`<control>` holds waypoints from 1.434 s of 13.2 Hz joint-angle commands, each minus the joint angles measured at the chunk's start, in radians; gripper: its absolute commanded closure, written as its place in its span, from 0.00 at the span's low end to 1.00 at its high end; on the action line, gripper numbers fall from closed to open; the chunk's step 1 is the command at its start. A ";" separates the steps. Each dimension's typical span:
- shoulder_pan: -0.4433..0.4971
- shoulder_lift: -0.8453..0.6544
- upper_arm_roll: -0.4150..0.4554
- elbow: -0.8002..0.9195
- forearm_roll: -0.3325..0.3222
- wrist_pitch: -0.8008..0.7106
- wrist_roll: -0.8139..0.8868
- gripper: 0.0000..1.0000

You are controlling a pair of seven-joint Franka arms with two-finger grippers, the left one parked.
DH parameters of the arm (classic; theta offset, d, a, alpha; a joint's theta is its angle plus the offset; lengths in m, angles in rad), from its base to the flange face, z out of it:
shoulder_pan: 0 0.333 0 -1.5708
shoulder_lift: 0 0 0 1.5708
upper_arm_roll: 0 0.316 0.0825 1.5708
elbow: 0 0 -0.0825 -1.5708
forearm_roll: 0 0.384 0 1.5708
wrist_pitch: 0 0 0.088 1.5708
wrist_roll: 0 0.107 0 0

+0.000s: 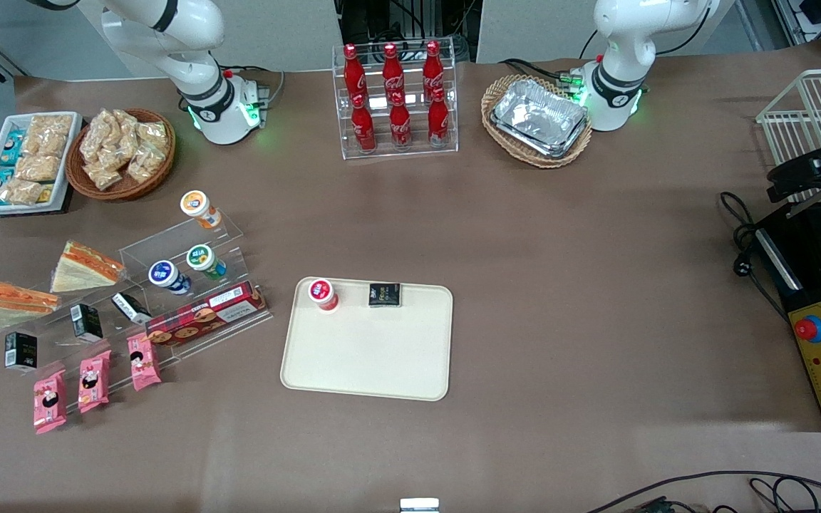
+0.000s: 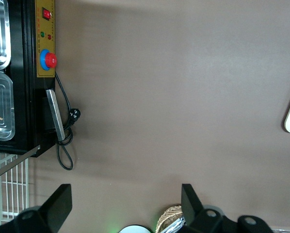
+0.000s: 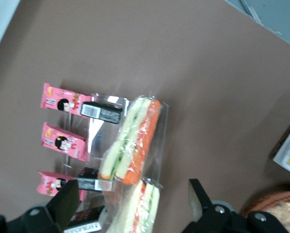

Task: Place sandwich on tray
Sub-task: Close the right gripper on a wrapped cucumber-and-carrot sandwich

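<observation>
Two wrapped wedge sandwiches lie on a clear acrylic stand (image 1: 189, 242) toward the working arm's end of the table. One sandwich (image 1: 88, 267) is farther from the front camera; the similar wedge (image 1: 15, 303) lies beside it, nearer the table end. In the right wrist view my gripper (image 3: 133, 187) is open, high above the stand, its fingers (image 3: 67, 204) on either side of the first sandwich (image 3: 137, 211); the other wedge (image 3: 133, 141) lies just past it. The cream-beige tray (image 1: 366, 363) lies mid-table and holds a red-lidded cup (image 1: 323, 293) and a black packet (image 1: 385, 294). The gripper is out of the front view.
The stand also holds lidded cups (image 1: 200, 208), black packets (image 1: 21, 350), a biscuit box (image 1: 204, 320) and pink packets (image 1: 93, 381). A wicker snack basket (image 1: 122, 153) and white snack tray (image 1: 29, 160) stand farther back. A cola bottle rack (image 1: 396, 96) and foil trays (image 1: 539, 117) stand at the back.
</observation>
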 commanded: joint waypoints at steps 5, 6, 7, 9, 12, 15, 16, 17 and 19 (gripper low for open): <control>0.006 0.105 -0.002 0.018 0.109 0.097 0.016 0.00; 0.006 0.112 0.000 0.016 0.111 0.097 0.016 0.00; 0.006 0.117 0.002 0.012 0.112 0.100 0.016 0.00; 0.008 0.120 0.002 -0.022 0.127 0.113 0.016 0.00; 0.011 0.116 0.003 -0.105 0.140 0.196 0.008 0.00; 0.028 0.116 0.005 -0.157 0.140 0.247 0.010 0.00; 0.028 0.116 0.006 -0.172 0.141 0.267 0.010 0.00; 0.029 0.116 0.006 -0.180 0.157 0.274 0.010 0.00; 0.042 0.120 0.006 -0.182 0.174 0.278 0.010 0.00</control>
